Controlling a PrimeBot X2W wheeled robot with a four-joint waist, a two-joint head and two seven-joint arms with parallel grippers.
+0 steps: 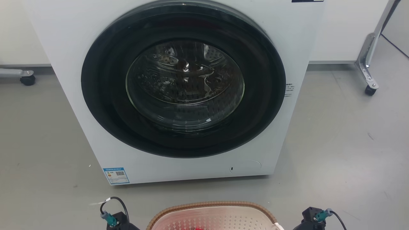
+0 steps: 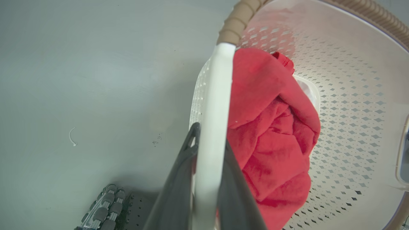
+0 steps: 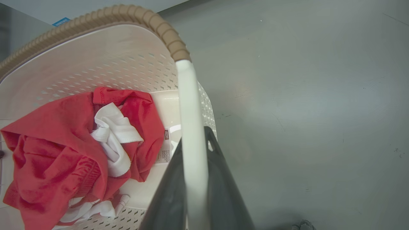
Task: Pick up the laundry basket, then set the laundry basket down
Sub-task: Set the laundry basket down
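1. White plastic fills the gap of your left end effector (image 2: 211,137). Its two dark fingers are clamped on the left handle (image 2: 217,95) of the laundry basket (image 2: 351,95), one finger outside the bar and one inside.
2. Your right end effector (image 3: 193,137) is clenched on the right handle (image 3: 188,95) in the same way. The basket sits between your arms, near the front of the washing machine (image 1: 191,95).
3. This looks like the two-handed carry. Move both arms as one, at matched height and spacing. The handles look smooth and thin, so a leading side could let the bar slide along the fingers.
4. Red clothes (image 2: 271,127) and a white garment (image 3: 111,143) are heaped against the left handle side. Expect a slight lean that way, and correct it at the wrist.
5. Lower the basket flat onto the grey floor (image 1: 351,143), short of the machine. Let go only once the weight is off your fingers.
6. The basket's underside is hidden, so you cannot tell whether it is lifted or resting.
7. The head view cuts the basket off just below its brown rim (image 1: 211,204).
8. The finger pads sit behind the bars, so firm contact is a judgement.
9. The label (image 3: 166,150) on the basket bottom is too small to read.
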